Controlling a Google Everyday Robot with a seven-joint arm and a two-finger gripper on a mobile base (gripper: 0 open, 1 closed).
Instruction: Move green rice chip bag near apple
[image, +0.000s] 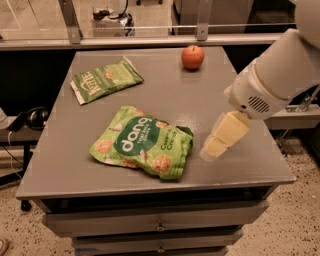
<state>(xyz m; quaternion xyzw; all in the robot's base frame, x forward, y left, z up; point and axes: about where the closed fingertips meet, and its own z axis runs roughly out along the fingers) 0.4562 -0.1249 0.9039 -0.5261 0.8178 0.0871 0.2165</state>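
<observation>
The green rice chip bag (142, 142), lime green with white "dang" lettering, lies flat at the front middle of the grey table (250, 170). The apple (192, 56), small and red-orange, stands near the table's back edge, right of the middle, well apart from the bag. My gripper (212, 148) hangs from the white arm (280, 75) that comes in from the upper right. It hovers over the table just right of the bag's right edge and holds nothing.
A smaller, darker green "Kettle" bag (106, 80) lies at the back left of the table. A rail and glass partition (150, 40) run behind the table. Drawers (160, 225) sit under the front edge. Black headphones (32, 119) lie at the left.
</observation>
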